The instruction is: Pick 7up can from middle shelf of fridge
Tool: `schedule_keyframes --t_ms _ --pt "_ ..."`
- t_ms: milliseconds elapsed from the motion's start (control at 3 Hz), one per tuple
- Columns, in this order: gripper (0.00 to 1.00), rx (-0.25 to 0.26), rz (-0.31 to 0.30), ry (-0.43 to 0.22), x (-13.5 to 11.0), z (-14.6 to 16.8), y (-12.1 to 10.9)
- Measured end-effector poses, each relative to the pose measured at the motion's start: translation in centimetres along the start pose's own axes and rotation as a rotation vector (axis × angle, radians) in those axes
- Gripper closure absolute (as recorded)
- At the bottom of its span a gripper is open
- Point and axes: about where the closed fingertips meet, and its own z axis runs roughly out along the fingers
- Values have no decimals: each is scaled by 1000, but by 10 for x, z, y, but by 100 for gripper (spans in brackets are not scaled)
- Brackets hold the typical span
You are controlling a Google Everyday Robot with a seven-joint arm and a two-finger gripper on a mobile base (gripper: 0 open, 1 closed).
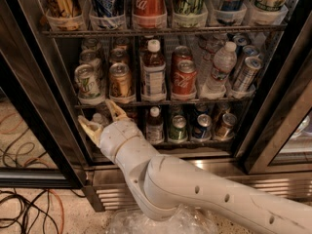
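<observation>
The 7up can (pixel 87 83), pale silvery-white with green markings, stands at the left end of the middle shelf (pixel 156 102) of the fridge (pixel 273 106), next to a gold-bronze can (pixel 120 80). My gripper (pixel 101 116) is just below the shelf's front edge, under and slightly right of the 7up can. Its two tan fingers are spread apart and hold nothing. One fingertip (pixel 113 106) points up at the shelf edge, the other (pixel 85 124) points left. My white arm runs from the lower right.
On the middle shelf also stand a labelled bottle (pixel 154 74), red Coca-Cola cans (pixel 183 77), a water bottle (pixel 218 68) and tilted cans (pixel 245 72). Tall cans in white cups fill the rack above (pixel 146 6). Lower shelf holds cans (pixel 178 128). Cables (pixel 24 208) lie on the floor left.
</observation>
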Motion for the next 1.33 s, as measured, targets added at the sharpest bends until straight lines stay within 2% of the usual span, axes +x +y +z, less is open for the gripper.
schedule_keyframes --t_ms 333,667,1000,1333 --pt "38 0 0 0 0 0 0" --pt "21 0 0 1 0 0 0" --pt "27 1 -1 8 5 8 -2" --pt "24 -7 -27 -17 -2 70 -26"
